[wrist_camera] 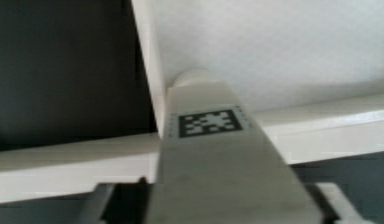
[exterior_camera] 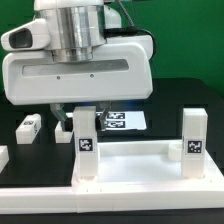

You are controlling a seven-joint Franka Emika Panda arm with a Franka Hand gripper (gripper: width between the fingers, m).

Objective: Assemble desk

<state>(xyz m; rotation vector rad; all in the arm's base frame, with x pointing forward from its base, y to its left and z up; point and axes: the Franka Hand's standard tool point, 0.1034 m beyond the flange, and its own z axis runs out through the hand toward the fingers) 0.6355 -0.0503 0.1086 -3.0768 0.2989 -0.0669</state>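
The gripper (wrist_camera: 219,196) is found clenched on the upright leg post (wrist_camera: 210,150), which stands at the tabletop (exterior_camera: 130,162) corner on the exterior view's left. Leg fitting is judged in hand. Next, the post must be twisted home, kept upright.

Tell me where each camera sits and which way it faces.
Exterior view: off the arm, near table height, facing the tabletop panel and two upright leg posts; the arm's white wrist housing fills the top.
Wrist view: on the wrist, looking along a tagged leg post; the gripper flanks it.
Shared: the tabletop panel, probably that post.
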